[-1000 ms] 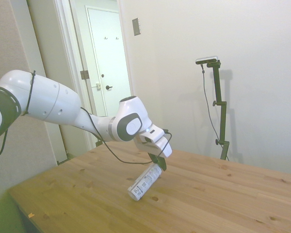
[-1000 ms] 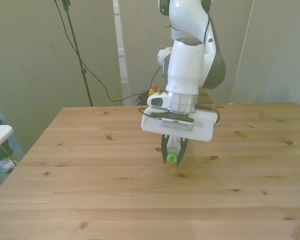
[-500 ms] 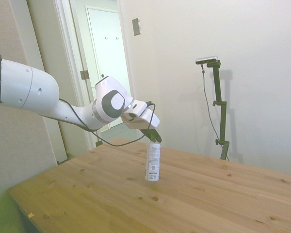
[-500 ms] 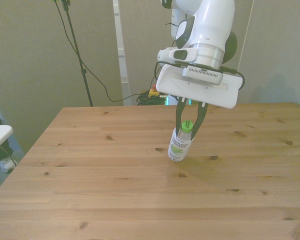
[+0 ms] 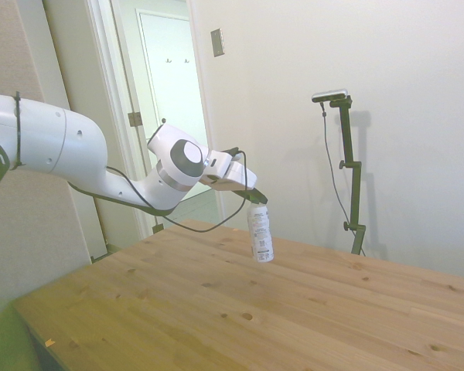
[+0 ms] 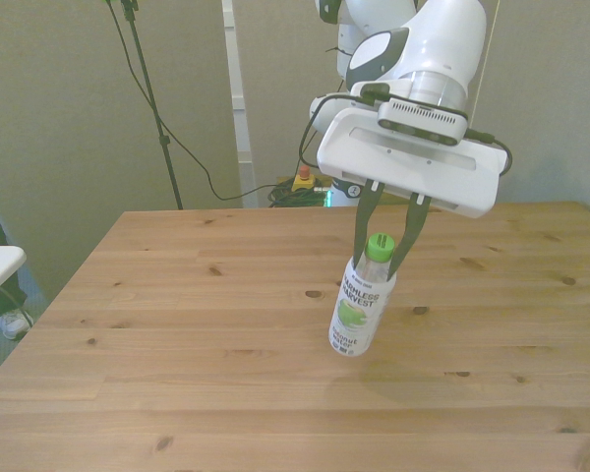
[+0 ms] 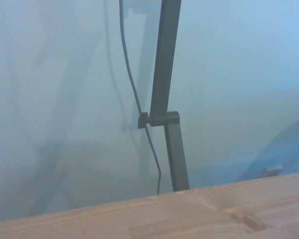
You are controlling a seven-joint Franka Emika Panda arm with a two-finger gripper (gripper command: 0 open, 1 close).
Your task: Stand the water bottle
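Water bottle [image 6: 361, 307] clamped at the neck by claw [image 6: 386, 246], held near-upright just over the surface [image 6: 177, 324]. Placement step judged underway; lowering needed, then release.

The water bottle [image 6: 360, 307], slim clear plastic with green cap and white printed label, hangs near-upright, slightly tilted, lifted off the bench [image 6: 177, 374]
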